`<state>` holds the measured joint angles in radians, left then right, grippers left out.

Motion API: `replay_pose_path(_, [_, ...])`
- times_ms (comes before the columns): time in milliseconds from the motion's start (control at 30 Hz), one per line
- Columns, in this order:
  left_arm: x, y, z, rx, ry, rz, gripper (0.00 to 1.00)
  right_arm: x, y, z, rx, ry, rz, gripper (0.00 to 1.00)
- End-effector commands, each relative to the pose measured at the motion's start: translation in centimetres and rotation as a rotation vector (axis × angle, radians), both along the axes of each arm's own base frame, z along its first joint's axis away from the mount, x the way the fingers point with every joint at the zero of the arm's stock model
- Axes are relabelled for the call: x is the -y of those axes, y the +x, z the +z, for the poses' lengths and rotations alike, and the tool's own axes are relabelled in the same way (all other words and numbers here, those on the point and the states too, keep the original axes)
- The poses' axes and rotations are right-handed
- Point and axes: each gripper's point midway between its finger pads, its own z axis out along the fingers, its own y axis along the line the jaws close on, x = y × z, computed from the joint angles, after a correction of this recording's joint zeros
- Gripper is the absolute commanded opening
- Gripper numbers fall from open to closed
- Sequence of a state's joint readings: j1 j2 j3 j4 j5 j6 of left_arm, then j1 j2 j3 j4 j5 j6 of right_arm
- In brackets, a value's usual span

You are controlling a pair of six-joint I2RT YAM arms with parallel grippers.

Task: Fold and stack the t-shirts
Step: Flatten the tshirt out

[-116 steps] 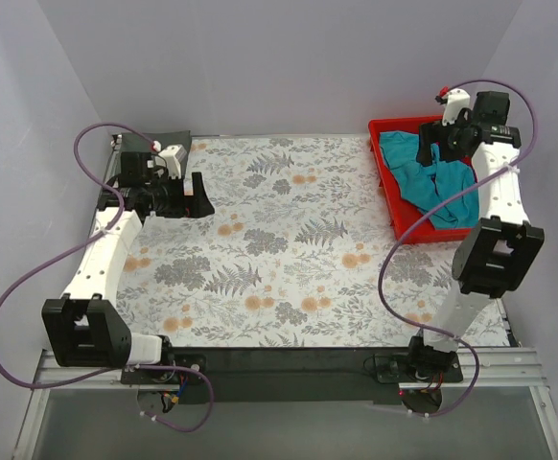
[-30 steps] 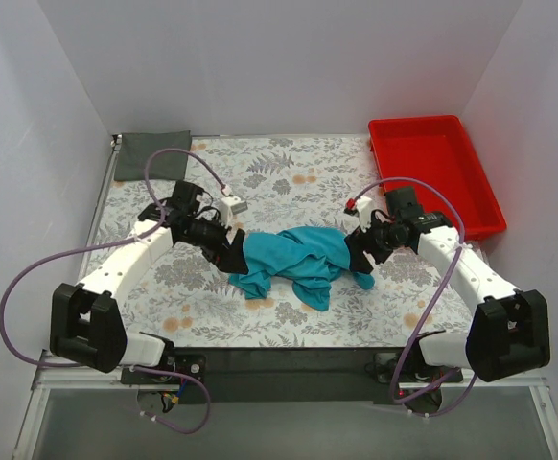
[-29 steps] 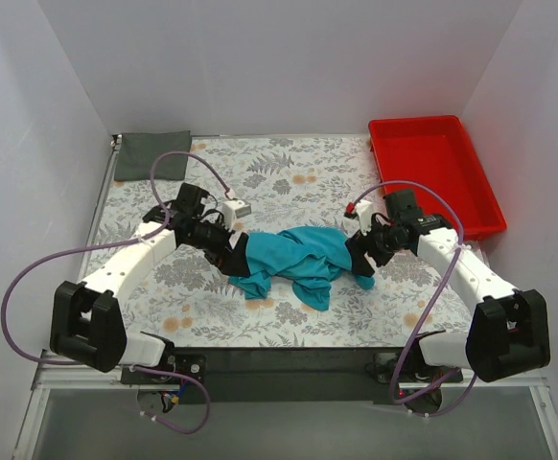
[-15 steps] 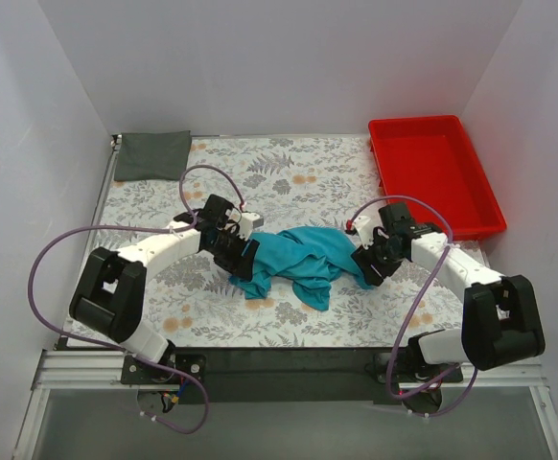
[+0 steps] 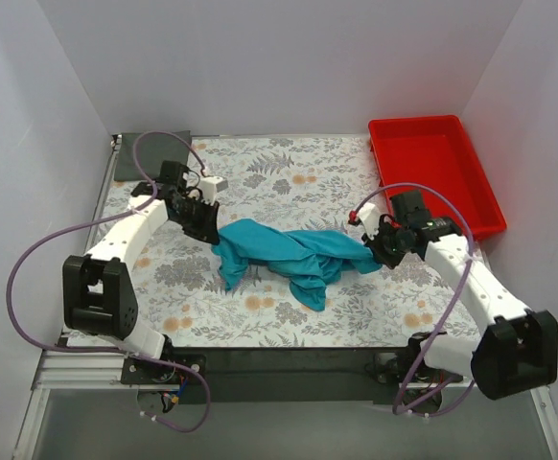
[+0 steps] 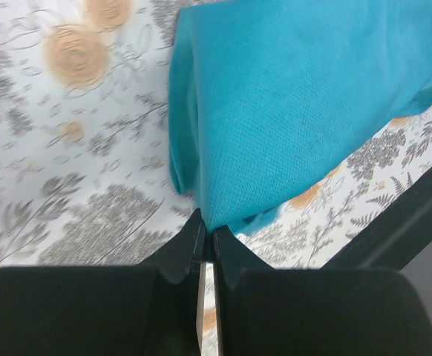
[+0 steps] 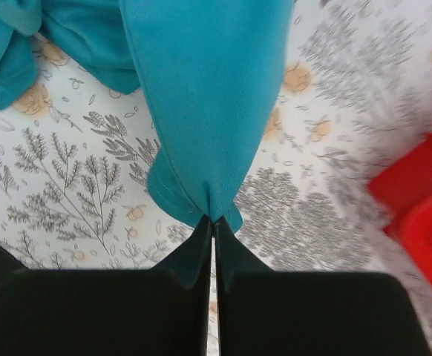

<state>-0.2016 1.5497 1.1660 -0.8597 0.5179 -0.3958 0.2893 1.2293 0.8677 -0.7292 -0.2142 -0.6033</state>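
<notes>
The teal t-shirt (image 5: 284,254) is stretched in a crumpled band across the middle of the floral cloth, held at both ends. My left gripper (image 5: 210,228) is shut on its left edge; the left wrist view shows the fingertips (image 6: 205,231) pinching a fold of the teal cloth (image 6: 298,111). At the right end, my right gripper (image 5: 380,251) is shut too, its tips (image 7: 214,221) nipping a hemmed corner of the shirt (image 7: 201,96). The dark grey t-shirt (image 5: 154,151) lies flat at the back left corner, partly behind the left arm.
A red tray (image 5: 418,123) stands at the back right, just beyond the right arm; its corner (image 7: 424,200) shows in the right wrist view. The floral table cloth (image 5: 289,182) covers the table. White walls close in the left, back and right sides.
Both grippers have shut on the teal shirt's ends. The left one has drawn back and to the left, the right one slightly right, and the shirt is pulled longer between them.
</notes>
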Motion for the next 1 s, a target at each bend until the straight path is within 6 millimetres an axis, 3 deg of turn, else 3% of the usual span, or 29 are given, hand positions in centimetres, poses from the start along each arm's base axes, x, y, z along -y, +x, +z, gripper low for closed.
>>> replay_pose_path(0, [-2.6,-2.1,3.9,0.036,0.009,-0.096,0.00,-0.6,-1.2,5.8,0.111,0.039,0.163,0.01])
replay_pose_path(100, [-3.5,-3.0,5.2,0.044,0.019,-0.140,0.00,-0.1,-1.9,8.2,0.165,0.016,0.241,0.01])
replay_pose_path(200, [-4.6,-2.7,4.6,0.049,0.059,-0.167,0.00,0.5,-1.1,8.3,0.190,-0.040,0.270,0.01])
replay_pose_path(300, [-6.3,-0.1,3.6,0.042,0.078,-0.128,0.00,1.0,1.0,7.5,0.198,-0.096,0.263,0.01])
replay_pose_path(333, [-8.0,1.8,5.0,0.085,0.076,-0.073,0.00,1.2,2.1,7.8,0.206,-0.114,0.251,0.01])
replay_pose_path(400, [-9.1,3.0,5.1,0.059,0.046,-0.049,0.00,1.2,3.1,9.0,0.235,-0.116,0.243,0.01])
replay_pose_path(467, [-11.3,4.5,6.8,0.130,0.060,-0.049,0.00,1.6,4.7,11.2,0.292,-0.118,0.218,0.01])
replay_pose_path(533, [-11.9,4.5,8.3,0.195,0.076,-0.087,0.00,2.2,5.2,13.0,0.329,-0.107,0.199,0.01])
replay_pose_path(567, [-12.1,3.2,7.8,0.184,0.100,-0.104,0.00,2.5,4.6,12.5,0.310,-0.114,0.207,0.01])
replay_pose_path(600, [-12.3,1.8,6.1,0.142,0.116,-0.127,0.00,2.9,3.4,11.2,0.272,-0.122,0.212,0.01])
replay_pose_path(667, [-13.1,-1.2,3.4,0.122,0.179,-0.150,0.00,3.8,0.6,8.0,0.204,-0.155,0.244,0.01])
replay_pose_path(700, [-13.5,-1.6,1.8,0.115,0.206,-0.148,0.00,4.2,-0.3,6.5,0.168,-0.170,0.254,0.01])
replay_pose_path(733, [-13.7,-1.4,1.4,0.150,0.222,-0.137,0.00,4.2,-1.2,5.5,0.144,-0.163,0.257,0.01])
replay_pose_path(767, [-13.3,-2.5,0.9,0.152,0.205,-0.205,0.00,4.1,-2.3,4.8,0.123,-0.154,0.273,0.01])
replay_pose_path(833, [-12.9,-7.3,-1.3,0.092,0.200,-0.350,0.00,4.8,-4.5,2.9,0.085,-0.180,0.345,0.01])
replay_pose_path(867, [-13.0,-8.7,-2.1,0.078,0.210,-0.383,0.00,5.1,-5.1,2.4,0.073,-0.189,0.362,0.01])
replay_pose_path(967, [-13.3,-10.8,-2.5,0.168,0.270,-0.469,0.12,5.3,-6.4,1.1,0.050,-0.197,0.393,0.01])
